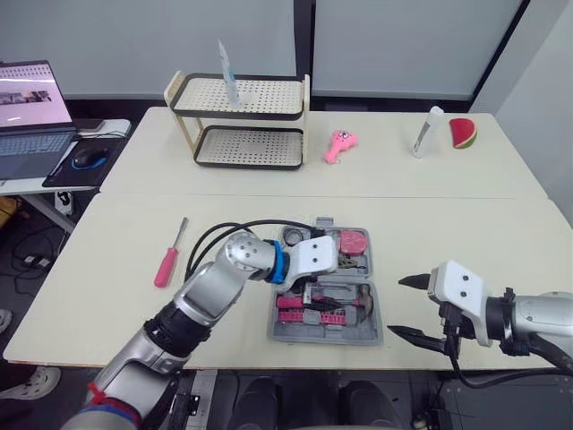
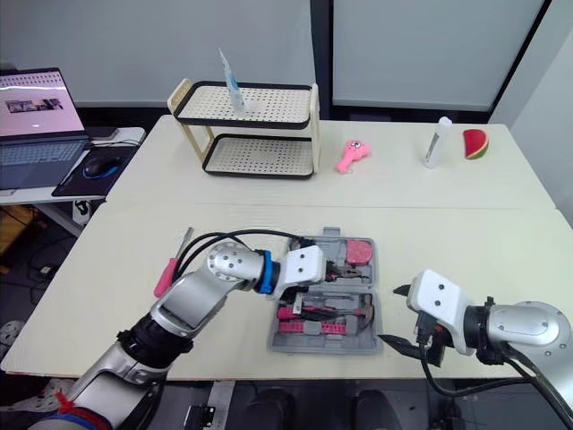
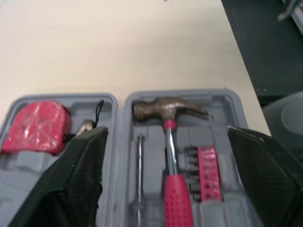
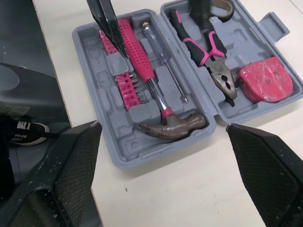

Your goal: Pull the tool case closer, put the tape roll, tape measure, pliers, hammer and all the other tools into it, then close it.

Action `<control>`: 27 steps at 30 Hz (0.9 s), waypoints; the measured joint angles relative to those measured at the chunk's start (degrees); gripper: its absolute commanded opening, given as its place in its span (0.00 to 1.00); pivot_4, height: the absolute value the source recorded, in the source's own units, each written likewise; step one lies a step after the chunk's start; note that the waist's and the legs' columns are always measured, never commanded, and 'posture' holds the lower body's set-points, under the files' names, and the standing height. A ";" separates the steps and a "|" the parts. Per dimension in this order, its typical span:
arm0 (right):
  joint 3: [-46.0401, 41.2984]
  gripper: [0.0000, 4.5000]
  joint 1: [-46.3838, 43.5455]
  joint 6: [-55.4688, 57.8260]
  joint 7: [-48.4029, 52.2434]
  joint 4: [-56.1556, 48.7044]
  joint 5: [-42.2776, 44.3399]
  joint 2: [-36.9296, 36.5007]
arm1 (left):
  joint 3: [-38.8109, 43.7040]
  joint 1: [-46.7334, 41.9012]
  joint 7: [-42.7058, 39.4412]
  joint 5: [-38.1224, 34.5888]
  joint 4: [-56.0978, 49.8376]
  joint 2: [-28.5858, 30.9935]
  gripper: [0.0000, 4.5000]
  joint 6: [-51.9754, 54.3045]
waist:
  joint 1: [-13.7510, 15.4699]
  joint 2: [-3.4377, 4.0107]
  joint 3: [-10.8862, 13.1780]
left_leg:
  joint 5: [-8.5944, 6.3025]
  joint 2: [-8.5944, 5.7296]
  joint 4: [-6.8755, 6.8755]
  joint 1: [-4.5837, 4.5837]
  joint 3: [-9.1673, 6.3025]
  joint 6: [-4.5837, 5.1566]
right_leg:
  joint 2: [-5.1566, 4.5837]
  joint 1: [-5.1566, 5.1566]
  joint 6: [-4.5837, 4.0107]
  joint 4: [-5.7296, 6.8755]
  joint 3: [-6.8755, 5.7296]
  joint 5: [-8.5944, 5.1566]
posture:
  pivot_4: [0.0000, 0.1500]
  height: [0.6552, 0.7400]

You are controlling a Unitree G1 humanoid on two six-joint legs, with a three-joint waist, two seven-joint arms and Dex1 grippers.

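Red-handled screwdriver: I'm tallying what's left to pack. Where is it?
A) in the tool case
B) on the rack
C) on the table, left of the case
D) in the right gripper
C: the red-handled screwdriver lies on the table, apart from the tool case.

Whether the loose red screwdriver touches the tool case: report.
Apart. In the left eye view, the red screwdriver lies on the table well left of the tool case.
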 measured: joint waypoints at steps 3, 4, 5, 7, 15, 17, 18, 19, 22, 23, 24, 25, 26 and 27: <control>0.47 1.00 -0.89 0.00 -0.33 0.02 -0.01 0.24 | -0.32 0.23 -1.50 0.44 2.72 0.50 0.51 -3.31 | 0.21 0.00 0.00 | 0.00 -0.03 0.01 -0.01 -0.02 0.00 | -0.01 0.00 0.00 -0.01 -0.03 0.00 | 1.00 0.95; 0.61 1.00 -1.05 0.00 -0.40 0.02 -0.01 0.35 | -0.46 0.23 -1.56 0.92 3.69 0.48 0.42 -4.58 | 0.20 0.00 0.00 | 0.00 -0.03 0.02 0.00 -0.01 0.01 | -0.01 0.01 0.01 -0.01 -0.03 0.00 | 1.00 0.95; 0.74 1.00 -1.17 0.00 -0.46 0.02 0.00 0.40 | -0.65 0.24 -1.55 1.24 4.42 0.42 0.36 -5.26 | 0.15 0.00 0.00 | 0.00 -0.03 0.01 0.00 -0.01 0.01 | -0.01 0.00 0.00 0.00 -0.03 0.00 | 1.00 0.95; 0.83 1.00 -1.19 0.00 -0.56 0.02 -0.01 0.45 | -1.11 0.35 -1.47 2.01 5.63 -0.17 0.20 -6.23 | 0.13 0.00 0.00 | 0.00 -0.03 0.01 0.00 0.00 0.01 | -0.01 -0.01 0.01 0.00 -0.03 0.00 | 1.00 0.95; 0.85 1.00 -1.17 0.07 -0.83 0.02 -0.01 0.53 | -3.48 0.87 -0.62 5.76 10.43 -2.40 0.01 -8.73 | 0.10 0.00 0.00 | -0.01 -0.02 0.02 0.00 0.00 0.01 | -0.01 -0.01 0.01 0.02 -0.03 0.00 | 1.00 0.95; 0.85 1.00 -1.17 0.13 -0.91 0.01 0.06 0.52 | -3.70 0.87 0.13 6.92 12.36 -3.46 0.01 -9.35 | 0.10 0.00 0.00 | -0.01 -0.02 0.02 0.00 0.00 0.01 | -0.01 -0.01 0.01 0.02 -0.03 0.00 | 1.00 0.95; 0.85 1.00 -1.17 0.18 -1.02 0.01 0.16 0.53 | -4.01 0.87 0.63 7.63 13.62 -3.88 0.01 -9.76 | 0.10 0.00 0.00 | -0.01 -0.02 0.02 0.00 0.00 0.01 | -0.01 -0.02 0.01 0.03 -0.04 0.00 | 1.00 0.95; 0.85 1.00 -1.18 0.38 -1.14 0.01 0.40 0.53 | -4.11 0.88 1.15 7.96 14.88 -4.37 0.01 -10.33 | 0.10 0.00 0.00 | -0.01 -0.02 0.02 0.00 0.00 0.02 | -0.01 -0.02 0.01 0.03 -0.04 0.00 | 1.00 0.95; 0.84 1.00 -1.30 1.19 -1.52 -0.02 1.19 0.53 | -4.45 0.79 1.31 9.21 16.47 -4.85 0.01 -12.35 | 0.10 -0.01 -0.01 | -0.01 -0.02 0.01 0.01 0.00 0.01 | -0.01 0.00 0.01 0.02 -0.04 0.00 | 1.00 0.95; 0.83 1.00 -1.37 1.29 -1.59 -0.02 1.57 0.53 | -4.52 0.77 1.26 9.57 16.75 -4.83 0.01 -13.06 | 0.10 0.00 -0.02 | -0.01 -0.02 0.02 0.02 0.00 0.01 | -0.01 0.01 0.01 0.02 -0.04 0.00 | 1.00 0.95; 0.83 1.00 -1.44 1.34 -1.62 -0.04 1.83 0.53 | -4.57 0.78 1.26 9.94 16.87 -4.83 0.01 -13.69 | 0.10 0.00 -0.03 | -0.01 -0.02 0.02 0.02 0.00 0.01 | -0.01 0.01 0.01 0.02 -0.04 0.00 | 1.00 0.95; 0.83 1.00 -1.46 1.39 -1.67 -0.05 2.10 0.52 | -4.59 0.84 1.33 10.14 16.94 -4.88 0.01 -13.95 | 0.10 0.00 -0.03 | -0.01 -0.02 0.02 0.03 -0.01 0.01 | -0.01 0.02 0.01 0.02 -0.04 0.00 | 1.00 0.95; 0.83 1.00 -1.46 1.41 -1.70 -0.05 2.16 0.52 | -4.59 0.87 1.47 10.27 17.05 -4.95 0.01 -14.10 | 0.10 0.01 -0.04 | -0.01 -0.02 0.01 0.04 -0.01 0.02 | -0.01 0.04 0.01 0.02 -0.04 0.00 | 1.00 0.95; 0.83 1.00 -1.46 1.42 -1.76 -0.05 2.16 0.52 | -4.61 0.95 1.65 10.42 17.30 -5.01 0.01 -14.46 | 0.10 0.02 -0.06 | -0.01 -0.02 0.01 0.07 -0.01 0.02 | -0.01 0.07 0.01 0.02 -0.04 0.00 | 1.00 0.95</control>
